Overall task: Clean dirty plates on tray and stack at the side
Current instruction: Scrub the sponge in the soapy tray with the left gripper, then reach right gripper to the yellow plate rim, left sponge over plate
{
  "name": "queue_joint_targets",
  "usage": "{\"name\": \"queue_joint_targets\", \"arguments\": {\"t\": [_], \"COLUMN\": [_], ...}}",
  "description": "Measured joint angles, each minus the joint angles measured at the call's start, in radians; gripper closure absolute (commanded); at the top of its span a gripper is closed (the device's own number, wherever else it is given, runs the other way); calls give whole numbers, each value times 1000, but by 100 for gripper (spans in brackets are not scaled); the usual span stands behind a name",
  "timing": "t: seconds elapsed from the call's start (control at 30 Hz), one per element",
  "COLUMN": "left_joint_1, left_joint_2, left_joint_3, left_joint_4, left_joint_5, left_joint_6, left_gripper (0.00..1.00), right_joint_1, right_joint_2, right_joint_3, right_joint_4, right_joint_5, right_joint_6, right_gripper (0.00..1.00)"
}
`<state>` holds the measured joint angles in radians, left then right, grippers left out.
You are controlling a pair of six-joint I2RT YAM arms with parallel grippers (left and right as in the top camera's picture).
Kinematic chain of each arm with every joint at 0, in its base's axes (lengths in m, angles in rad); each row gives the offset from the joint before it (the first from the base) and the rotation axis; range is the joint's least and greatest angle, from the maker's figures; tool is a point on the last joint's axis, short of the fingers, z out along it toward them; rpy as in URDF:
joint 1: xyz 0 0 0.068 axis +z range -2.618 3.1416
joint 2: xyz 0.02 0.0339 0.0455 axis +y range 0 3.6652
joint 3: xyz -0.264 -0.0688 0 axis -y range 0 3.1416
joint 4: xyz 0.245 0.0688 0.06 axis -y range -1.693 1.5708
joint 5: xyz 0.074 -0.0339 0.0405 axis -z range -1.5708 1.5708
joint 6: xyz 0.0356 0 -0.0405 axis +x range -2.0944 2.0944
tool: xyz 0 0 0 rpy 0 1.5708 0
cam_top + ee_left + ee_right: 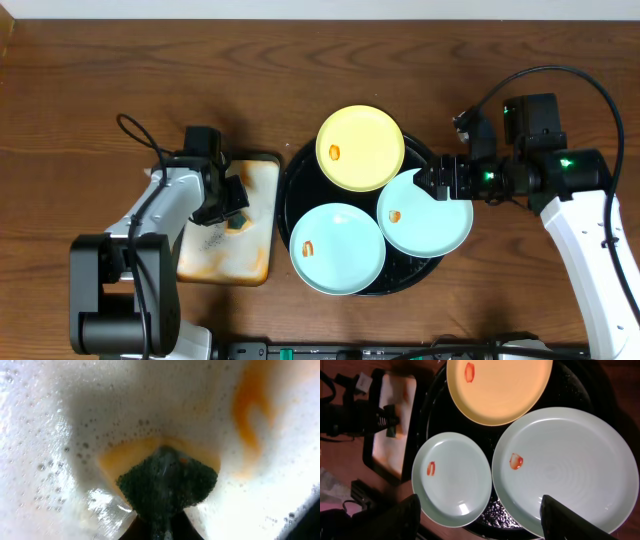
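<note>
Wooden table (80,80). Black tray (291,190) sits at centre with all three plates on it, none stacked. Yellow plate (365,140) at the back, front mint plate (340,255), right mint plate (432,225) lapping over the tray's right rim. Each has a small orange smear (335,153). Rectangular tray (250,255) just left of the black one, orange-stained and foamy. Left gripper (234,210) is down over it, jaws pinched on a dark green sponge (167,482) sitting in foam (45,435). Right gripper (480,505) is above the right mint plate's back edge, fingers (400,517) spread, nothing between them.
</note>
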<state>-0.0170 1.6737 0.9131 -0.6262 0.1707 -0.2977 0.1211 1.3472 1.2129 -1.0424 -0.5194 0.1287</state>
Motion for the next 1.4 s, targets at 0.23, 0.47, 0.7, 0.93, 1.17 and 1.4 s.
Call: {"name": "queue_joint_targets", "arguments": {"t": [0.23, 0.47, 0.7, 0.93, 1.17, 1.4], "left_joint_1": [0, 0, 0, 0, 0, 0], "left_joint_2": [-3, -5, 32, 61, 90, 127], "left_joint_3": [42, 42, 15, 24, 77, 237], "left_joint_4": [-34, 37, 64, 67, -27, -294], "left_joint_5": [0, -14, -47, -50, -51, -58], "left_joint_6": [11, 33, 37, 37, 37, 37], "left_gripper": [93, 92, 93, 93, 93, 93], "right_joint_1": [0, 0, 0, 0, 0, 0], "right_joint_2": [0, 0, 0, 0, 8, 101], "right_joint_3": [0, 0, 0, 0, 0, 2], "right_joint_4": [0, 8, 16, 37, 124, 232], "right_joint_5": [0, 0, 0, 40, 82, 95], "right_joint_6": [1, 1, 0, -1, -10, -17], "right_gripper": [25, 23, 21, 17, 15, 16]}}
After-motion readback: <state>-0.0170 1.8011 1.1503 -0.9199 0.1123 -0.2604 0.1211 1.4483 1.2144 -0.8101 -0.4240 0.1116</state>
